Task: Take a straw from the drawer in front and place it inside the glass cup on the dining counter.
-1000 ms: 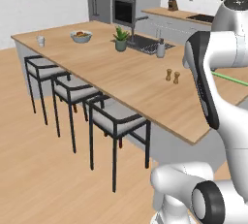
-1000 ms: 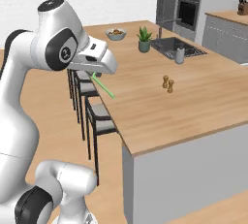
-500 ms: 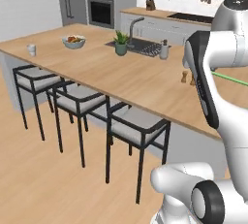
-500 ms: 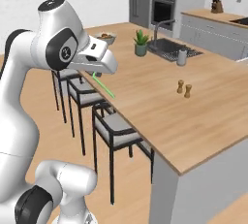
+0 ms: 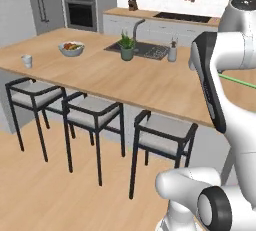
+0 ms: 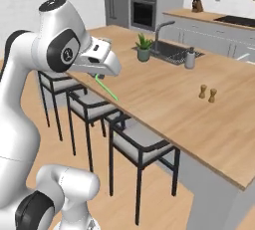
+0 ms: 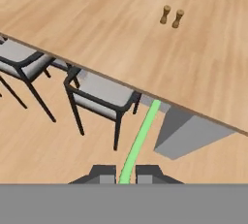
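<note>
- The glass cup (image 5: 27,61) stands on the dining counter (image 5: 120,77) at its far left end in the left base view, well apart from the gripper (image 7: 125,173); whether anything is in it is too small to tell
- A white bowl (image 5: 71,48) near the cup holds fruit; a small potted plant (image 5: 127,46) sits further along beside the sink (image 5: 146,50)
- The gripper is closed on the straw (image 7: 140,141); in the hand view its two dark finger tips press the near end from either side, and the green stick runs straight away from the hand
- The straw's far tip reaches the counter's edge in the hand view, just to the right of a stool (image 7: 100,95); the hand is held in the air off the counter's stool side
- Beyond the straw's tip, further onto the wood, stand two small brown shakers (image 7: 172,16), well apart from the hand
- In the right base view the straw (image 6: 106,86) slants downward out of the hand, over the counter edge
</note>
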Tool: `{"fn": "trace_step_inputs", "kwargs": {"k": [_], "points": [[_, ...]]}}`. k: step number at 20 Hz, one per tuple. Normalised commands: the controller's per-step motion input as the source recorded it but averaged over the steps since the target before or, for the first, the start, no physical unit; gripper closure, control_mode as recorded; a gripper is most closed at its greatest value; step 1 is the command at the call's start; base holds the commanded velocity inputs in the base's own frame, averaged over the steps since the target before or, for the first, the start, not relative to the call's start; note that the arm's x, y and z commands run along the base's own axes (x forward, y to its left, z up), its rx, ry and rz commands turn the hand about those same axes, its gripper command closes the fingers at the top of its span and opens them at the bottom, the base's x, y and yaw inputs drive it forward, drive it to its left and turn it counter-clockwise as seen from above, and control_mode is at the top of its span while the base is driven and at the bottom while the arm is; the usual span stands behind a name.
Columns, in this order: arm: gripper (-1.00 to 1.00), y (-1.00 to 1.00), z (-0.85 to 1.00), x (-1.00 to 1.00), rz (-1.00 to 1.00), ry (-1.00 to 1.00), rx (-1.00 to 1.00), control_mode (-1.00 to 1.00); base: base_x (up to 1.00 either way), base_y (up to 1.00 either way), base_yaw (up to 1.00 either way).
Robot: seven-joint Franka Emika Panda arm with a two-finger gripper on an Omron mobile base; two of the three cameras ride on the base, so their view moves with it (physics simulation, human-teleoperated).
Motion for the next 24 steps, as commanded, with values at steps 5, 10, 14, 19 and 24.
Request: {"fn": "trace_step_inputs", "kwargs": {"k": [5,10,14,19,24], "points": [[1.0,0.0,0.0,0.0,0.0,0.0,0.0,1.0,0.26,1.0,-0.35],[1.0,0.0,0.0,0.0,0.0,0.0,0.0,1.0,0.27,1.0,-0.35],[1.0,0.0,0.0,0.0,0.0,0.0,0.0,1.0,0.26,1.0,-0.34],[1.0,0.0,0.0,0.0,0.0,0.0,0.0,1.0,0.23,1.0,-0.34],[1.0,0.0,0.0,0.0,0.0,0.0,0.0,1.0,0.15,1.0,-0.34]]}}
